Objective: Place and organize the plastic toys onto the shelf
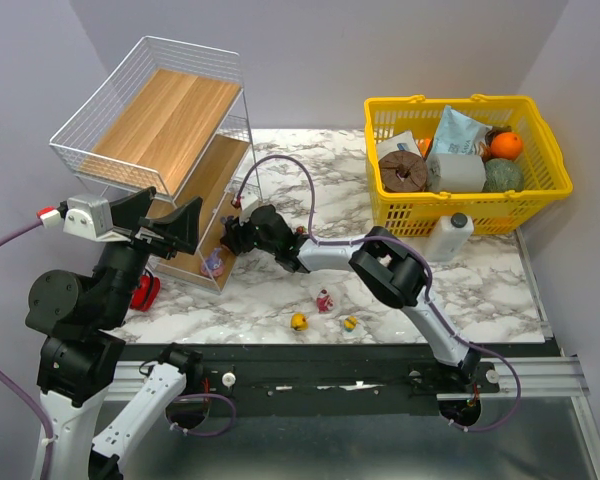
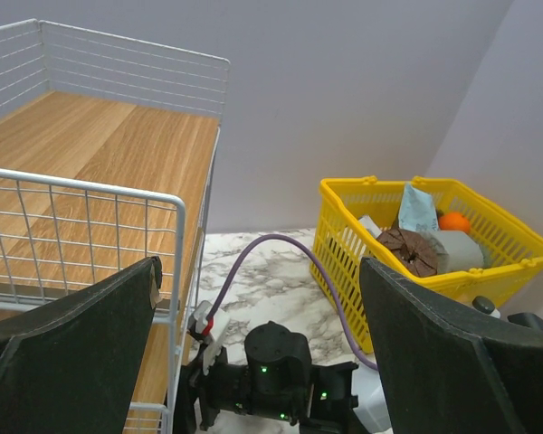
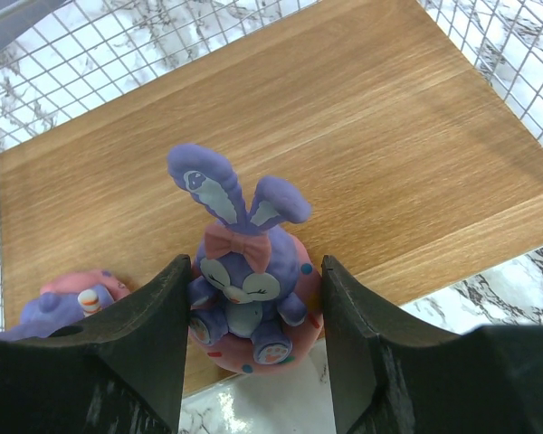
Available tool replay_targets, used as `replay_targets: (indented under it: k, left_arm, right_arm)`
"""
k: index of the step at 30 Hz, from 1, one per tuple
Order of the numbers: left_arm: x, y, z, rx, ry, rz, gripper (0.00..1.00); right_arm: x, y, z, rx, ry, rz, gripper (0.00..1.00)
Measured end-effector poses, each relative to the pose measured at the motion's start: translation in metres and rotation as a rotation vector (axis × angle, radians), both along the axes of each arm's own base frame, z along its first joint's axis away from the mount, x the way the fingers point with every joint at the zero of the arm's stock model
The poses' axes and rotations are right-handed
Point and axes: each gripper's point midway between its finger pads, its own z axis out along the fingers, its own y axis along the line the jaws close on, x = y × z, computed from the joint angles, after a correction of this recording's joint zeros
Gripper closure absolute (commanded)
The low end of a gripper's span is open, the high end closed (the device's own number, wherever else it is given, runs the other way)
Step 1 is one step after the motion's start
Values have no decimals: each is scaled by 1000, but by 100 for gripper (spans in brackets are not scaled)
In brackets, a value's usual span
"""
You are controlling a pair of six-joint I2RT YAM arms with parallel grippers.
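The shelf [image 1: 170,115], a white wire rack with wooden boards, stands at the far left. My right gripper [image 1: 235,238] reaches into its bottom tier. In the right wrist view its jaws press both sides of a purple bunny [image 3: 244,271] on a pink round base, at the front edge of the board [image 3: 326,117]. A second pink and purple toy [image 3: 68,297] lies just left of it, also seen from above [image 1: 213,263]. A yellow duck [image 1: 298,321], a pink figurine [image 1: 324,300] and a small yellow toy [image 1: 350,323] stand on the table. My left gripper [image 1: 175,225] is wide open and empty, raised beside the shelf.
A yellow basket [image 1: 460,205] of groceries stands at the far right, with a white bottle [image 1: 448,237] in front of it. A red object [image 1: 145,292] lies by the shelf's near left corner, partly hidden by my left arm. The basket also shows in the left wrist view [image 2: 344,244].
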Motion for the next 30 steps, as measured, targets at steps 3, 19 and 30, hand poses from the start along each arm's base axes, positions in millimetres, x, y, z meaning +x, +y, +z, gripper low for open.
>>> replay_targets:
  k: [3, 19, 30]
  left_arm:
    - [0, 0, 0, 0, 0, 0, 1]
    - [0, 0, 0, 0, 1, 0, 1]
    - [-4, 1, 2, -4, -9, 0, 1]
  right_arm:
    - [2, -2, -1, -3, 8, -20, 36]
    - [-1, -6, 2, 23, 43, -44, 28]
    - [-4, -7, 19, 59, 76, -57, 36]
